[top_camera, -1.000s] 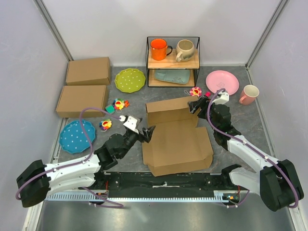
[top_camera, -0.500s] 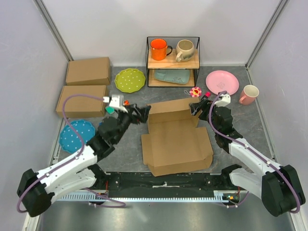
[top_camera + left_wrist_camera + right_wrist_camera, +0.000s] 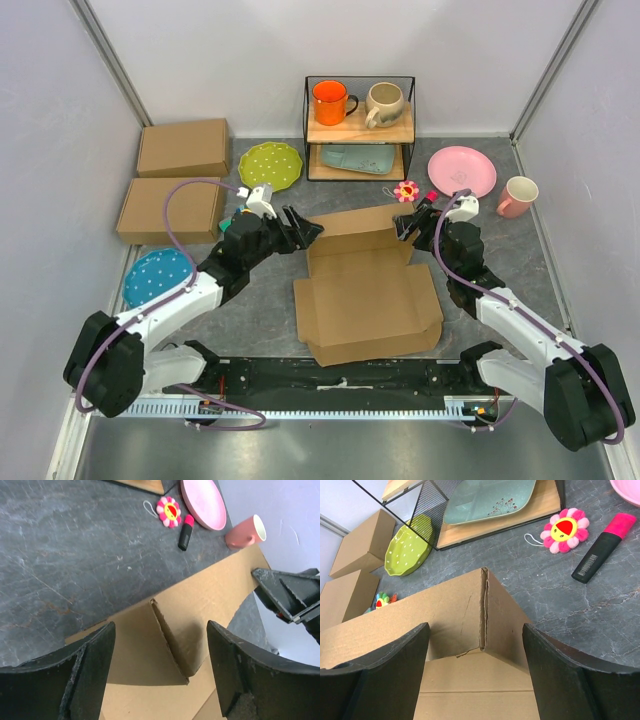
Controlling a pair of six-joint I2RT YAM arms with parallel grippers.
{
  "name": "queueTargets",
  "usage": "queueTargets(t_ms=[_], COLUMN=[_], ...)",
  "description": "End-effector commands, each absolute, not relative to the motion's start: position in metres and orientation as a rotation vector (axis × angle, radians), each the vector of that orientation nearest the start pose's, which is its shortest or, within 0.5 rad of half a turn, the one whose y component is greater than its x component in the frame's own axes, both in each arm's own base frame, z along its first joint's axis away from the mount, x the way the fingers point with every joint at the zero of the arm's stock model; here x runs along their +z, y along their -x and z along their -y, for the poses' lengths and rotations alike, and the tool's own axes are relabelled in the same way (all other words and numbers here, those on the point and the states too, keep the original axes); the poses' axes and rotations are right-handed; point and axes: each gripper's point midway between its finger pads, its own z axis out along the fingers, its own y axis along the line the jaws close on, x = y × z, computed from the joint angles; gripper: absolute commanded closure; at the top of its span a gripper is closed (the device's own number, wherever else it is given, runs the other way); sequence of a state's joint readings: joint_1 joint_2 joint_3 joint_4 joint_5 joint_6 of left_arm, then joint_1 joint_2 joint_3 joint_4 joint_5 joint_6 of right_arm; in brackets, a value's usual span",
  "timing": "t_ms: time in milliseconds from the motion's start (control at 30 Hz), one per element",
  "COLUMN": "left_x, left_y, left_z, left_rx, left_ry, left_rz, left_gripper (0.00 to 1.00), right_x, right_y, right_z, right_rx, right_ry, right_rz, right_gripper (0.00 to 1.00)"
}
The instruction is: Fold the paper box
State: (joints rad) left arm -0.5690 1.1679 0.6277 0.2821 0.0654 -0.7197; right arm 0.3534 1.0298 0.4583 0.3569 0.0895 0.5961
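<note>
the paper box (image 3: 368, 295) lies half-formed on the surface (image 3: 270, 312), its raised rear flap spanning between the left end effector (image 3: 305, 232) and right end effector (image 3: 408, 220), both spread wide at its corners.

Robot lab: white-walled test enclosure (image 3: 250, 60)

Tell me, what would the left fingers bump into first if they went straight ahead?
Most likely the paper box: its raised back flap stands right in front, between the open left fingers.

Paper box (image 3: 367, 300) on grey table (image 3: 265, 312)
</note>
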Motion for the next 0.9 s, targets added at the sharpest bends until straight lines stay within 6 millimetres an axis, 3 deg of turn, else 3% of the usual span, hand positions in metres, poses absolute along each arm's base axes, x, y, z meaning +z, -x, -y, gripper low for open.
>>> queueTargets(t_ms=[0, 100, 233, 333, 433, 567, 867], left_x=[0.181, 0.165, 0.134, 0.127, 0.122, 0.122, 0.117], left_y=[-0.297, -0.298, -0.301, -0.301, -0.304, -0.309, -0.326], left_z=[0.255, 0.251, 0.249, 0.251, 0.251, 0.249, 0.244], left_rx=[-1.061, -1.022, -0.972, -0.975, -0.956, -0.902, -0.803], left_ry=[0.085, 0.104, 0.124, 0.118, 0.102, 0.065, 0.023], left_rz=[-1.971, -2.005, -2.077, -2.092, -2.101, -2.114, -2.189], left_gripper=[0.22, 0.33, 0.57, 0.68, 0.7, 0.7, 0.68], right_x=[0.122, 0.121, 0.123, 0.126, 0.137, 0.17, 0.193], right_y=[-0.321, -0.319, -0.318, -0.316, -0.317, -0.326, -0.35], right_z=[-0.112, -0.114, -0.113, -0.113, -0.113, -0.109, -0.11], right_rx=[0.448, 0.454, 0.451, 0.454, 0.456, 0.449, 0.449], right_ry=[-0.285, -0.277, -0.274, -0.268, -0.267, -0.302, -0.334], right_rz=[-1.963, -1.969, -1.966, -1.965, -1.95, -1.886, -1.845], right_gripper=[0.2, 0.2, 0.2, 0.19, 0.16, 0.1, 0.09])
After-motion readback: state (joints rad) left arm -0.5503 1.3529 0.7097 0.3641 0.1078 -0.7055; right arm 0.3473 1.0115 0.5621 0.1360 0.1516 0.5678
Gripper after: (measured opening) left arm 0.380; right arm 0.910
